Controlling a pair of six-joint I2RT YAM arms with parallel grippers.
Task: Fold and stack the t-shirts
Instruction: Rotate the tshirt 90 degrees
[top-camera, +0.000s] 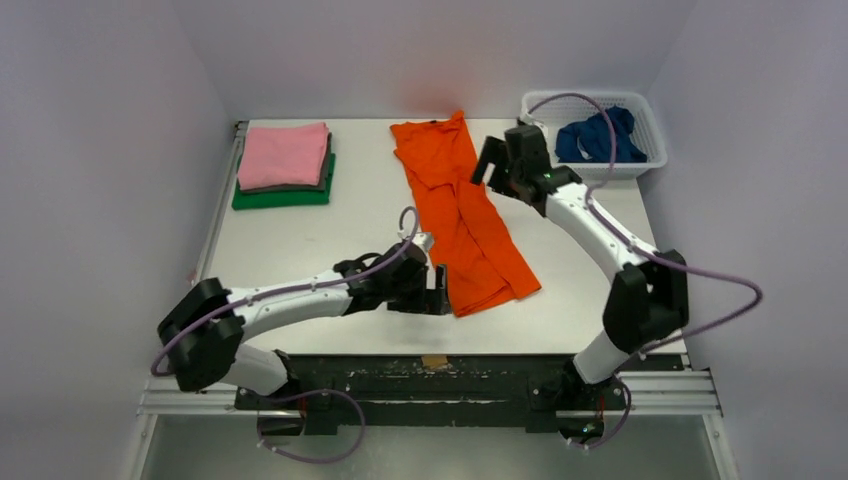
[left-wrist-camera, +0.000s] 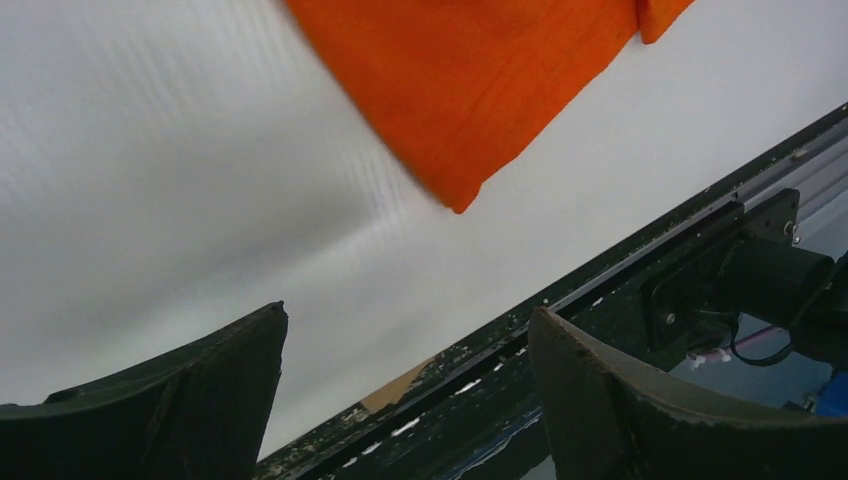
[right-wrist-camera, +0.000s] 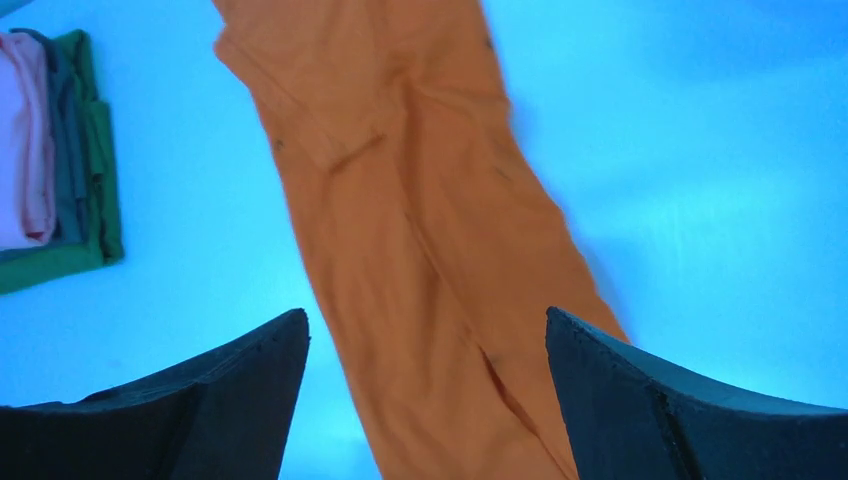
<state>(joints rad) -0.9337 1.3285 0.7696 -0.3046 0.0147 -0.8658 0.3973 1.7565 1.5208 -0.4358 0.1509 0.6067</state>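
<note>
Near edge of table (top-camera: 300, 250): both arm bases bolted to a dark rail, purple cables looping off each.

Left gripper (top-camera: 437, 290) low over the tabletop, just beside the near end of the orange t-shirt (top-camera: 465, 215). Its wrist view shows the fingers (left-wrist-camera: 200, 400) spread wide with only bare table between them. A corner of the orange cloth (left-wrist-camera: 470, 90) lies ahead of the tips, not touching them. That view is somewhat blurred.

Orange t-shirt: folded lengthwise into a long narrow strip. It lies flat and on a slant, from right of centre near the front edge to the middle of the far edge. A sleeve fold shows at the far end.

Right gripper (top-camera: 488, 165) is above the far half of the strip, on its right side. Its wrist view shows the jaws wide apart, gripping nothing, and the orange cloth (right-wrist-camera: 420, 250) flat on the table below them.

Far left corner: a neat folded stack, well apart from the strip. Pink t-shirt (top-camera: 283, 155) on top, dark grey t-shirt (top-camera: 326, 168) showing as a thin edge beneath it, green t-shirt (top-camera: 285, 195) at the bottom.

Far right corner: white mesh basket (top-camera: 650, 115) with the dark blue t-shirt (top-camera: 598, 138) crumpled inside.
</note>
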